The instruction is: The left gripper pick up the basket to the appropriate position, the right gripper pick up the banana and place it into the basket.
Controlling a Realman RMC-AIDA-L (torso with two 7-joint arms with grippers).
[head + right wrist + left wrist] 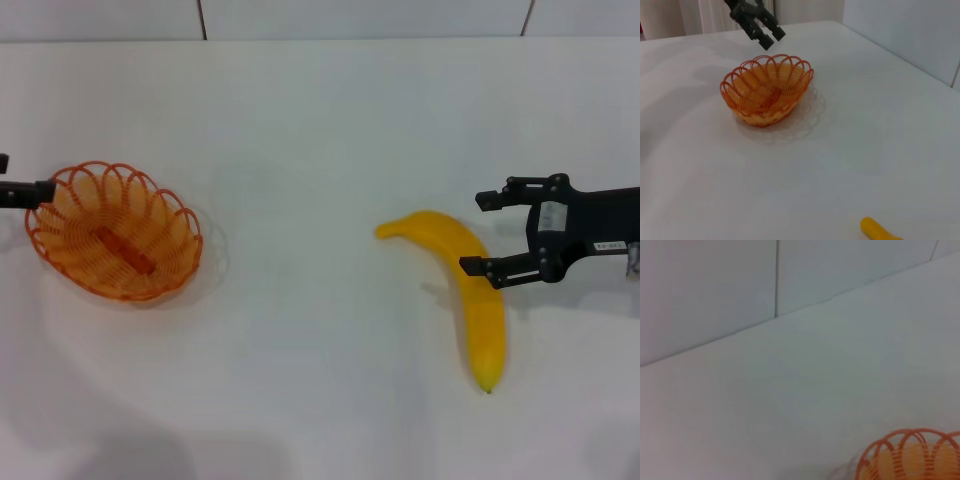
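The right gripper [483,233] stood with fingers spread, its lower finger above the banana [468,290], which lay on the white table [320,150]. The hand held still above the table, not lowered around the banana. The left gripper [768,37] hovered at the basket [113,231] rim; its fingers were open.

A lab-like test bench: bare white table [320,120] backed by plain white panels [705,290].
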